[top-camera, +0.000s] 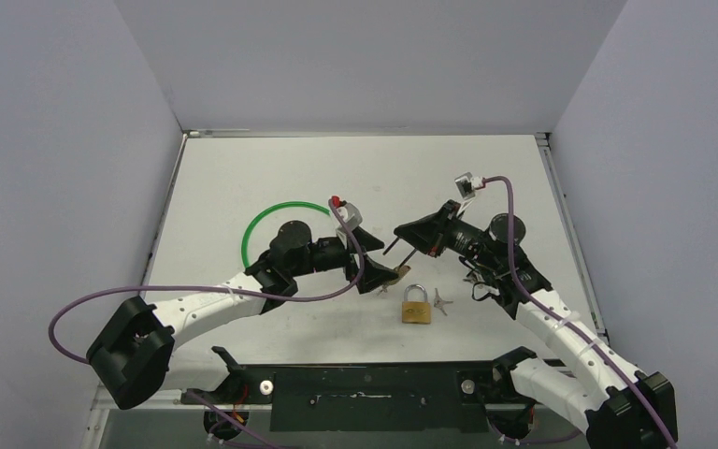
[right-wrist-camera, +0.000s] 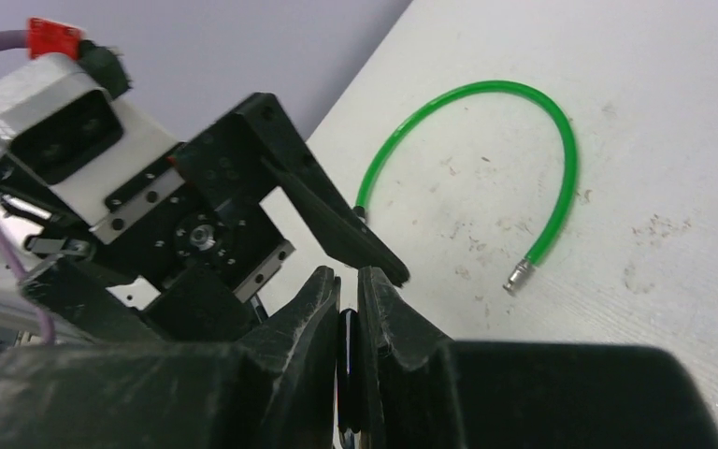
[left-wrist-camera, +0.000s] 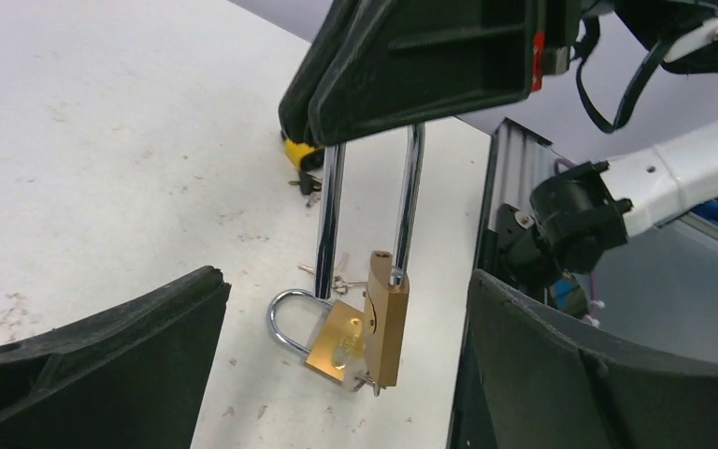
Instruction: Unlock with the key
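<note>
Padlock [left-wrist-camera: 388,323], long-shackled, hangs over the near middle of the table [top-camera: 243,178] from the right gripper [top-camera: 402,231], which is pinched on the shackle's top. The left gripper [top-camera: 379,276] is spread wide, with the brass body between its fingers and untouched. The lock looks rigid, heavy and slick, and free to swing, so clamp its flat faces. A small padlock [top-camera: 416,307] lies just nearer, with thin keys [top-camera: 441,299] to its right; take one by the bow.

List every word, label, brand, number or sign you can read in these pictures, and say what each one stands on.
No text is readable in any view.
The small padlock: any stamp on its brass face is too small to read.
The red tag by the left wrist camera: no print shows.
</note>
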